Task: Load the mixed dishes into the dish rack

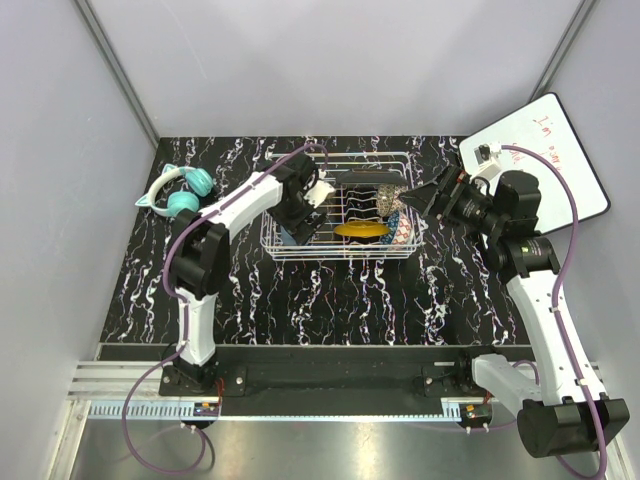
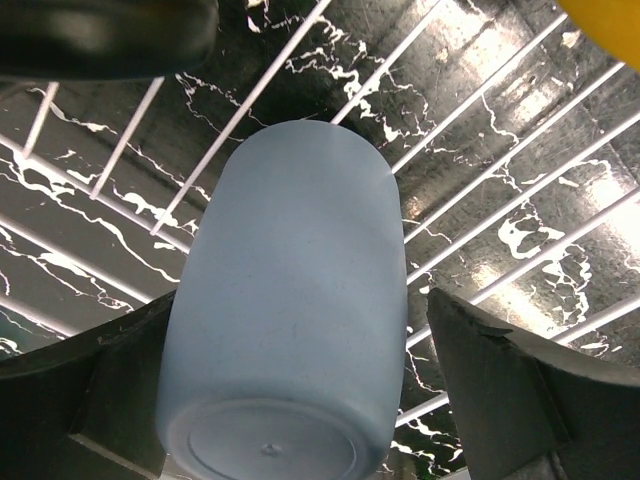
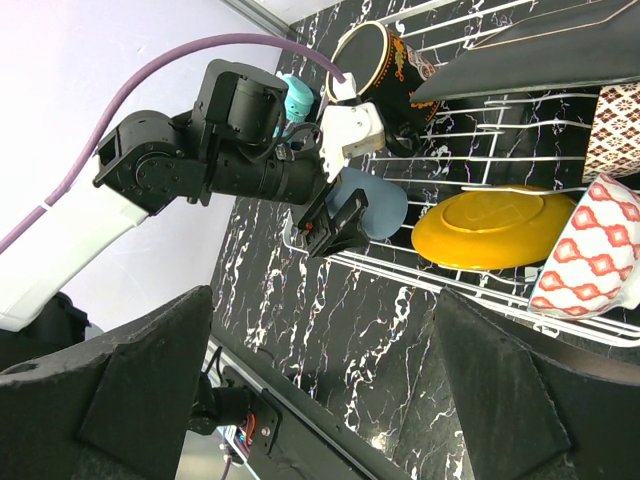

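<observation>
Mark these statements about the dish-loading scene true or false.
1. The light-blue cup lies on its side inside the dish rack. True.
2. The yellow plate sits on the table outside the rack. False: it rests inside the rack.
3. The right end effector is holding a bowl. False: it is open and empty, beside the rack.
4. The teal headphones lie on the table, left of the rack. True.
5. The left end effector is at the cup, fingers either side of it. True.

Left arm (image 1: 238, 206), right arm (image 1: 545, 312): jaws apart.
</observation>
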